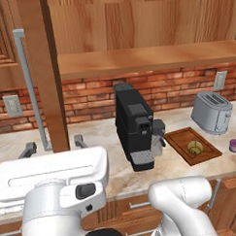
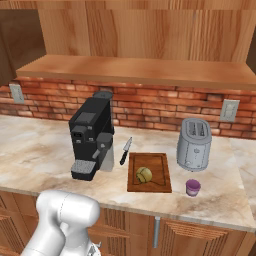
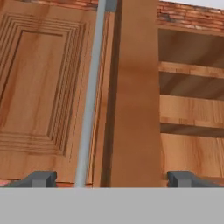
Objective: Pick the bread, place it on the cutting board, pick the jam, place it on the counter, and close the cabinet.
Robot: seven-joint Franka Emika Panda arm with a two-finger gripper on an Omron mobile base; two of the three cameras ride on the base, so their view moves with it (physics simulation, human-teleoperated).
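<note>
Hand view puts the gripper (image 3: 111,179) nearest, its two dark fingertips (image 3: 41,178) spread wide apart with nothing held between them. Straight ahead, in the gap between the tips, stands the swung-out door of the cabinet (image 3: 135,96) seen nearly edge-on, with its long silver bar handle (image 3: 91,92) running vertically just left of that edge. So the door's long axis runs up and down, and the edge sits a little right of the handle; closing it looks to call for a sideways push on the door face rather than a grasp.

In the left base view the same open door (image 1: 45,74) hangs at the left above the counter (image 1: 101,135), with the gripper's tips (image 1: 53,147) just below it.

Farther right, the bread (image 1: 195,146) lies on the cutting board (image 1: 181,136), and the jam (image 1: 235,145) stands on the counter just right of the board, in front of the toaster (image 1: 212,111). Judged from this, only the cabinet remains.
</note>
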